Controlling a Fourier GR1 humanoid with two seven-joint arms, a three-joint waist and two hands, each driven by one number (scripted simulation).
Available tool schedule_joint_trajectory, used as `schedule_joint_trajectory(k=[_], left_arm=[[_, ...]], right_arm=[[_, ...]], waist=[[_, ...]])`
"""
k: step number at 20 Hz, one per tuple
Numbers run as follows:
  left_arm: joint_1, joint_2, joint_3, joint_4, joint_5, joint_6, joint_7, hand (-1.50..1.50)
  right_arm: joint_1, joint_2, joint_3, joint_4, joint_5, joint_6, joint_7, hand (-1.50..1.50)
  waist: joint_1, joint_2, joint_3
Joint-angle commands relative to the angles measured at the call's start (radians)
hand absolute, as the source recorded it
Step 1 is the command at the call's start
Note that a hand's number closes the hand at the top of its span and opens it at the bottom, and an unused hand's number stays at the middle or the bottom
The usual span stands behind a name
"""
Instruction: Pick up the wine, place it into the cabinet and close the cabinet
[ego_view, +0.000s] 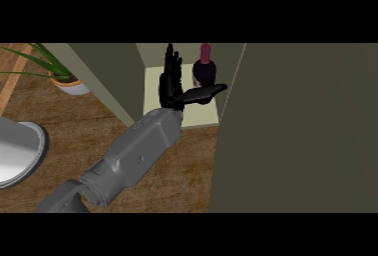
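Potted plant (63, 75) upper left on wooden counter (81, 117); grey round pan (18, 152) left edge.

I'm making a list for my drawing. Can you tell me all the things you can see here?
wine bottle: one, dark red, standing inside the cabinet, just right of the hand
cabinet: one, olive grey with a pale inside floor, open, upper middle and right
potted plant: one, green leaves in a white pot, upper left
round grey object: one, grey, left edge, cut off
counter: one, brown wood
hand: one, black on a grey forearm, fingers straight, thumb toward the bottle; which hand, unclear
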Motion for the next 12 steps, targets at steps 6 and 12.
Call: schedule_joint_trajectory(k=[6,12], left_arm=[[0.072,0.0,-0.052,-0.119,0.046,-0.006,-0.076,-1.5],[0.074,0.0,-0.102,-0.135,0.046,-0.035,-0.061,-1.5]], right_arm=[[0.046,0.001,0.008,0.033,0.017,0.02,-0.045,-1.5],[0.032,0.016,0.027,-0.042,0.024,-0.034,0.035,-1.5]], waist=[[0.033,-0.01,0.0],[0.048,-0.015,0.0]])
